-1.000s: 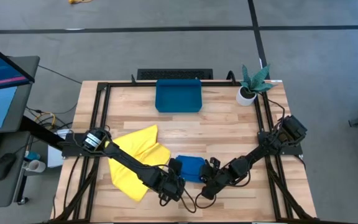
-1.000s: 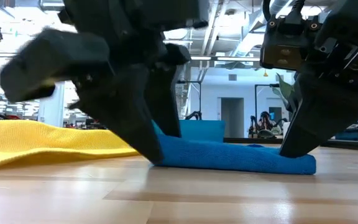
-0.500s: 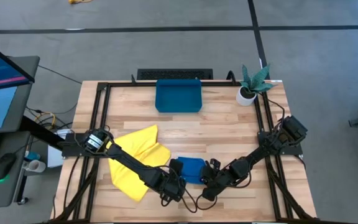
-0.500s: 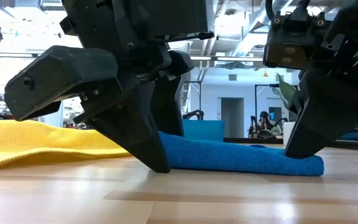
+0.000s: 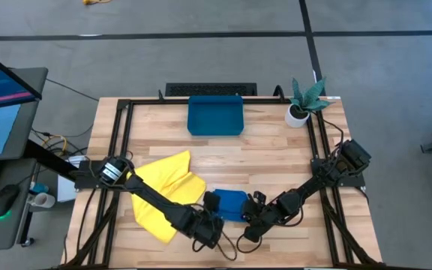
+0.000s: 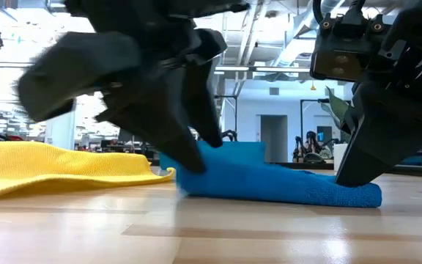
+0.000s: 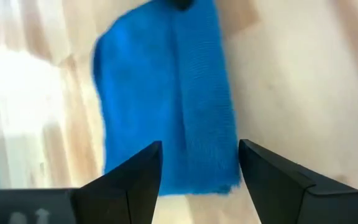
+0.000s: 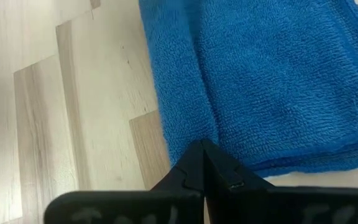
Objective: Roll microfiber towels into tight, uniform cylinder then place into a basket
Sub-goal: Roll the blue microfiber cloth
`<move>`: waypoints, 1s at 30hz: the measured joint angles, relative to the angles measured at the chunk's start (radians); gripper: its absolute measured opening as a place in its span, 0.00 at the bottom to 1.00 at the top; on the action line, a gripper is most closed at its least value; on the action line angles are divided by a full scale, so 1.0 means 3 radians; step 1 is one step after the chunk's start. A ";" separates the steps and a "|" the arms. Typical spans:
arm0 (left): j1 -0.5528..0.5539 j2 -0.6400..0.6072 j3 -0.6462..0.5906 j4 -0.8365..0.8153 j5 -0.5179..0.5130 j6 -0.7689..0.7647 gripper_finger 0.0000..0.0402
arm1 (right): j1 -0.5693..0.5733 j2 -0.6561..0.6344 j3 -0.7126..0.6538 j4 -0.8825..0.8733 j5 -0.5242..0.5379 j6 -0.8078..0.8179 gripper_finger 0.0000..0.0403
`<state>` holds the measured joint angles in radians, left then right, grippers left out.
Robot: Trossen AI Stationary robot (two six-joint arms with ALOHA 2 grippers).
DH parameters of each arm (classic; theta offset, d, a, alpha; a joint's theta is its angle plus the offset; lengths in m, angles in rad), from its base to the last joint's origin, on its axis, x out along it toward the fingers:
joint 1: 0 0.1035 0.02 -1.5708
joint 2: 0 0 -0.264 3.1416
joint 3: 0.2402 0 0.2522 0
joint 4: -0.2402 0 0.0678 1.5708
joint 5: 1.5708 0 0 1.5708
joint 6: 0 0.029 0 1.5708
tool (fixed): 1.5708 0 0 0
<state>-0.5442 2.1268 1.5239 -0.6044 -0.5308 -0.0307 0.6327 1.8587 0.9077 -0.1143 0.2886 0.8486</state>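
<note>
Low view shows the change: the left pincer (image 6: 189, 150), half a second ago planted at the near-left end of the blue towel (image 6: 277, 180), now has its tips raised a little at that end, which bunches up higher than before. The left wrist view shows its fingers (image 7: 132, 180) spread wide, straddling the towel's edge without clamping it. The right pincer (image 6: 350, 172) has not shifted; it stays clenched, tips pressed on the towel's opposite end, pinning it to the table (image 5: 276, 150). This suggests that the roll of the blue towel is just starting from the near edge.

Relative to the blue towel, the yellow towel (image 5: 163, 187) lies unrolled just beside its left end, and the basket (image 5: 215, 115) sits well apart toward the far edge of the table.

Motion blur on the left arm obscures the tip contact; whether a fold has actually turned over is probably not decidable. Both arms mask the towel's ends in the high view.
</note>
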 joint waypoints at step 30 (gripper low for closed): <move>0.0037 -0.0007 -0.0349 0.0557 0.0312 -0.0049 0.36 | 0.0000 0.0000 -0.0001 0.0009 0.0000 -0.0001 0.05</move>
<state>-0.5331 2.1246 1.4193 -0.4374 -0.4374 -0.0455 0.6327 1.8587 0.9073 -0.1116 0.2886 0.8482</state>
